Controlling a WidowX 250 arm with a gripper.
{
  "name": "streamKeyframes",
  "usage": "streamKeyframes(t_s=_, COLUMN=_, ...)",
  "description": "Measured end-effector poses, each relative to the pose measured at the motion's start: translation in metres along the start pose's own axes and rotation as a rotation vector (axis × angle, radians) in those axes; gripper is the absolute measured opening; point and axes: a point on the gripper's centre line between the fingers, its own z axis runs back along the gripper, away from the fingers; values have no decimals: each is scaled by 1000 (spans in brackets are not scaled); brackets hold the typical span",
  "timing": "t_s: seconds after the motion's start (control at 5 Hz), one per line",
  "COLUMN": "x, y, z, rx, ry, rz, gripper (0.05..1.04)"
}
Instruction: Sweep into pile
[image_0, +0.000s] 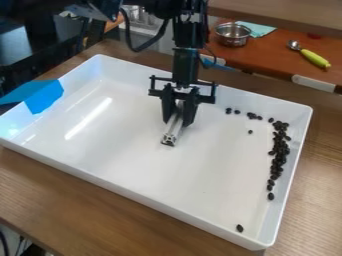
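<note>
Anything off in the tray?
Yes: a lone bean near the tray's nearest corner, a second bean and small clusters toward the far wall. Odd because they're apart from the main pile at right.

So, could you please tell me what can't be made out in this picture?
In the camera view:
- the silvery tool's upper end, hidden between the hand's fingers
- part of the tray's far wall, behind the arm
- the blue piece's left end, cut off by the edge
- the dark bits' exact number, as they're small and overlap
</note>
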Motion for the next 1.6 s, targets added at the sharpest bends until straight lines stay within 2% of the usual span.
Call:
streamKeyframes(t_s=0.2, x=-2, y=-39, z=-5, rx=-31, ry=-4, rz=36, gripper=379)
streamKeyframes(t_s=0.4, x=-8, y=-77, z=-10, rx=-37, ry=10, rz=-7, gripper=379)
streamKeyframes(t_s=0.6, x=-5, y=-89, z=-10, rx=-58, ry=25, rz=9, gripper=379)
streamKeyframes(t_s=1.0, x=-4, y=-139, z=-13, rx=-71, ry=-2, rz=-43, gripper=379)
streamKeyframes(t_s=1.2, x=-5, y=-133, z=-11, rx=-84, ry=-18, rz=-69, gripper=379)
streamKeyframes(t_s=1.4, x=-10, y=-104, z=-4, rx=-83, ry=-15, rz=-92, gripper=379)
streamKeyframes(t_s=1.6, x=-18, y=-75, z=29, rx=-143, ry=-53, rz=-85, gripper=379)
